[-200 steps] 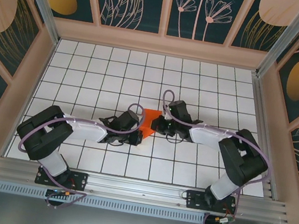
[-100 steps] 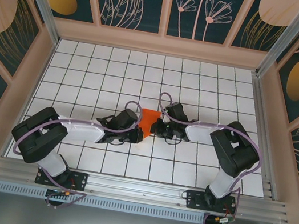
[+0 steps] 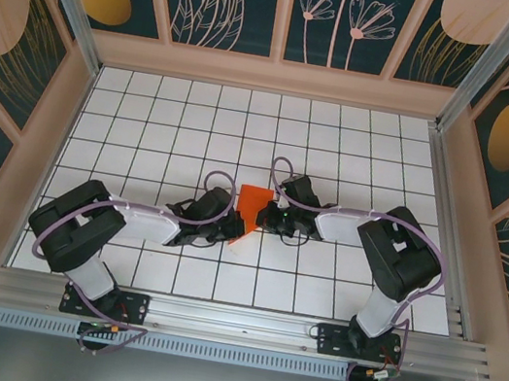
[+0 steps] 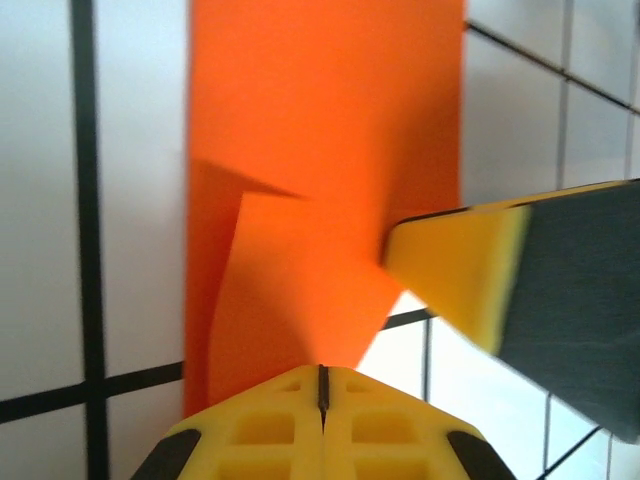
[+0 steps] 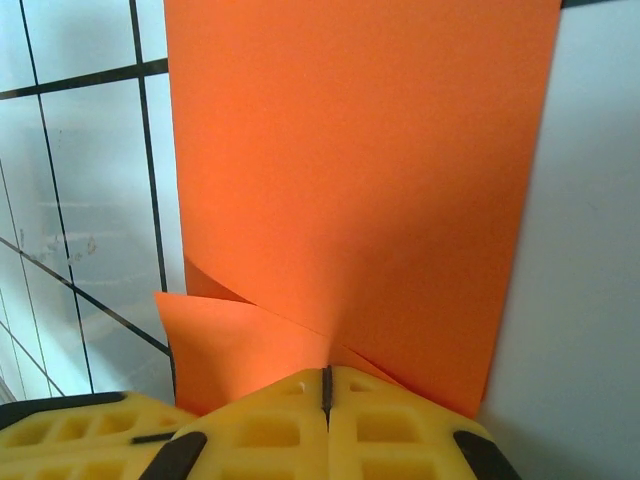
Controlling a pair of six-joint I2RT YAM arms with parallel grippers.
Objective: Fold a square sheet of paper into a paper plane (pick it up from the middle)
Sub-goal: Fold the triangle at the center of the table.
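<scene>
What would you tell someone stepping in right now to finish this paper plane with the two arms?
Left gripper: shut, pinching the orange paper.
Right gripper: shut on the same paper, close beside the left one.
Paper: mid-table, between the two grippers.
Done: partly folded; an overlapping flap shows in both wrist views.
Left: no pointed nose or wings yet, so the remaining folds are to do.

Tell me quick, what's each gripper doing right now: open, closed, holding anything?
Left gripper: closed, pinching the orange paper.
Right gripper: closed, pinching the same orange paper.
</scene>
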